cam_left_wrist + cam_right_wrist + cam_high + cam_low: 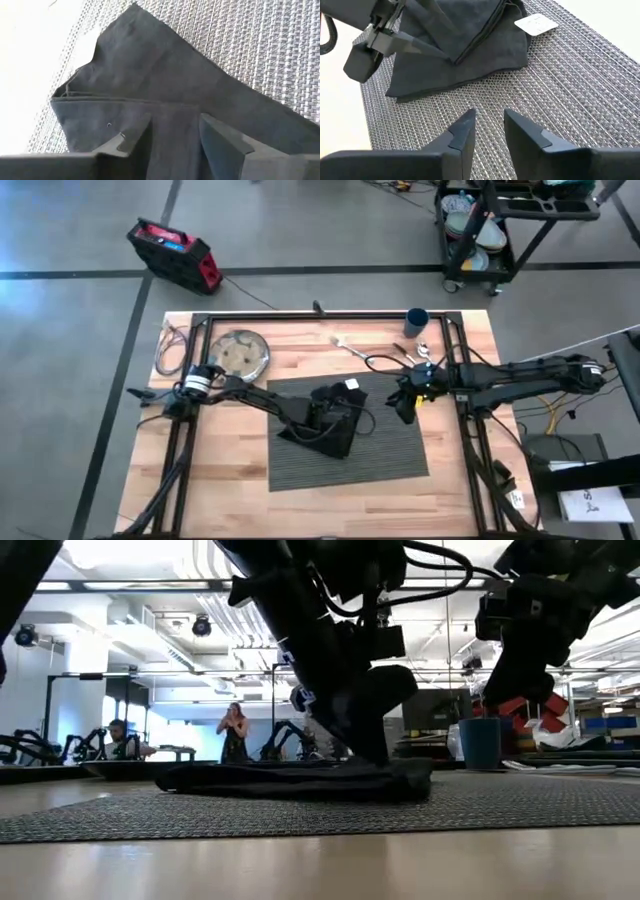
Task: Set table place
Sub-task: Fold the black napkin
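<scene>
Room, high view: grey floor around the tabletop [230, 480], a red and black case [172, 252] on the floor beyond it, a cart [500, 225] with dishes at the far right.
Counts, high view: one dark grey ribbed placemat [390, 445], one black napkin [325, 435] on it, one round silvery plate [241, 352] on bare wood at the far left, one dark blue cup [417, 322] at the far right edge, a few pieces of cutlery [350, 345] between plate and cup; I cannot tell them apart.
Left gripper, high view: left gripper [330, 420] is down on the napkin, in the middle of the placemat.
Right gripper, high view: right gripper [403, 408] hangs over the placemat's far right corner, apart from the napkin.
Low view: placemat [500, 805] runs across the wood, the napkin [300, 780] lies in a low crumpled heap under a dark arm, the cup [481, 743] stands upright behind; two people show far off in the room.
Left wrist view: the gripper's two fingers [132, 145] stand apart, pressed onto the folded napkin [150, 75]; whether cloth is pinched is hidden.
Right wrist view: its own fingers [462, 132] are spread with a gap, over bare placemat [570, 85]; a white label [536, 23] shows at the napkin's edge.
</scene>
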Tool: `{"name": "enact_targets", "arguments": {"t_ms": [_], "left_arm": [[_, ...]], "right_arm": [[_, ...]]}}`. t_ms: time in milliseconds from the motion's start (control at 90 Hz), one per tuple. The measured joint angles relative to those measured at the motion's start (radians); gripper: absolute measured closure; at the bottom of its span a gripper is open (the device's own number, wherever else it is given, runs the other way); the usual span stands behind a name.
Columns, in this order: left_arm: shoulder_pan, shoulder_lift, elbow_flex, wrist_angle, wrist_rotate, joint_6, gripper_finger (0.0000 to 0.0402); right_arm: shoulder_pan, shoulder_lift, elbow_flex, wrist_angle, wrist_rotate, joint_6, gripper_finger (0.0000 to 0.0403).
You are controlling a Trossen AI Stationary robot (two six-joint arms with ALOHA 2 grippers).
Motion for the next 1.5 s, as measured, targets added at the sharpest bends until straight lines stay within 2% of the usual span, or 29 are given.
{"name": "enact_targets", "arguments": {"t_ms": [322,544,811,1033,1356,1500], "left_arm": [[0.002,0.01,-0.021,0.036,0.029,0.004,0.0285],[0.004,0.009,-0.036,0.055,0.042,0.001,0.0335],[0.006,0.009,-0.037,0.055,0.044,-0.001,0.0396],[0.007,0.004,-0.007,0.048,0.042,-0.002,0.0401],[0.008,0.001,0.052,-0.032,-0.002,0.009,0.0401],[0.01,0.001,0.049,-0.037,0.056,0.03,0.04]], "right_arm": [[0.0,0.0,0.0,0.001,0.0,-0.007,0.0341],[0.0,0.0,0.0,0.0,0.0,-0.007,0.0345],[0.0,0.0,0.0,0.0,0.0,-0.006,0.0331],[0.0,0.0,0.0,0.0,0.0,-0.005,0.0327],[0.0,0.0,-0.001,0.0,0.001,-0.007,0.035],[0.0,0.0,-0.001,0.0,0.001,-0.008,0.035]]}}
